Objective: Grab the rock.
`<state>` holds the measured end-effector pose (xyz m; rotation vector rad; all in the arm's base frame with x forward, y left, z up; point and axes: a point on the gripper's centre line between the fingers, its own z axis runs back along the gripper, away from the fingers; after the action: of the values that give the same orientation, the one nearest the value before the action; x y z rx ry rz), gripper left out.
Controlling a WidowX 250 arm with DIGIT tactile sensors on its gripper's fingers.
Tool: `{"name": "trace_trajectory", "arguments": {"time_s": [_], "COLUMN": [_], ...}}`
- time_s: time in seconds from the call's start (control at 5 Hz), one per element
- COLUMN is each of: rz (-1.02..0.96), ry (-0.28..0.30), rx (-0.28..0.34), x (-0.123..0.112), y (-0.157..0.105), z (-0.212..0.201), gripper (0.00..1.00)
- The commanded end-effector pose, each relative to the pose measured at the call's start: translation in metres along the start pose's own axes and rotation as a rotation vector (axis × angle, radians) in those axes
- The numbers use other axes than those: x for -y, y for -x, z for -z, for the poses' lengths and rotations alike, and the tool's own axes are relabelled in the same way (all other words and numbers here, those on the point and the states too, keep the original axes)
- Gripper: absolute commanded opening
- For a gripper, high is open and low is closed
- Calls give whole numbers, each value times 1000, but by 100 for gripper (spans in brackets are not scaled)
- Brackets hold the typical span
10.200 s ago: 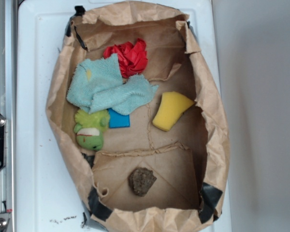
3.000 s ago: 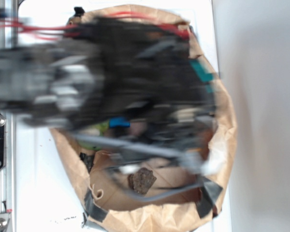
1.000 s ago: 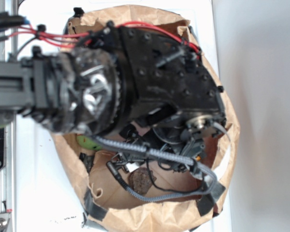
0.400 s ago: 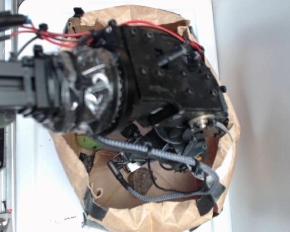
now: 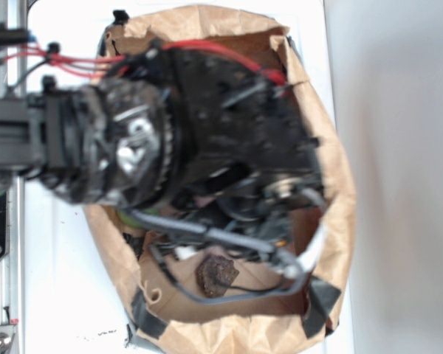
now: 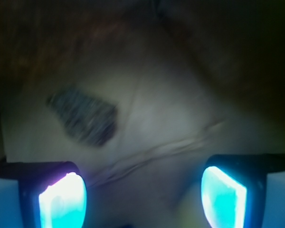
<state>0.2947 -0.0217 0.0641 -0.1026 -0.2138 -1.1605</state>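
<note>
Currently your tool [image 6: 142,194] is hanging open, the rock [image 6: 83,115] sitting upper left of its gap; closing now risks missing.

I see a rough, matt, speckled rock [image 5: 216,275] lying on my creased brown paper bag [image 5: 332,221], its corners patched with black tape [image 5: 321,302].

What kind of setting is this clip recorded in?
Probably a lab tabletop rig: a cut-open brown paper bag used as a bin lies on a white surface, with the rock inside and the robot arm overhead.
</note>
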Motion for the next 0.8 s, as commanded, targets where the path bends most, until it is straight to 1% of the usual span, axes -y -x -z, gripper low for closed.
{"name": "trace_trajectory", "arguments": {"time_s": [0.0,0.2,0.6], "rz": [90,100,136], "ry": [-88,-88,-76], "rx": [46,53,41], "x": [8,10,14], "y": [-7,-12,-26], "z": [-25,-25,-13], "gripper": [100,100,100]}}
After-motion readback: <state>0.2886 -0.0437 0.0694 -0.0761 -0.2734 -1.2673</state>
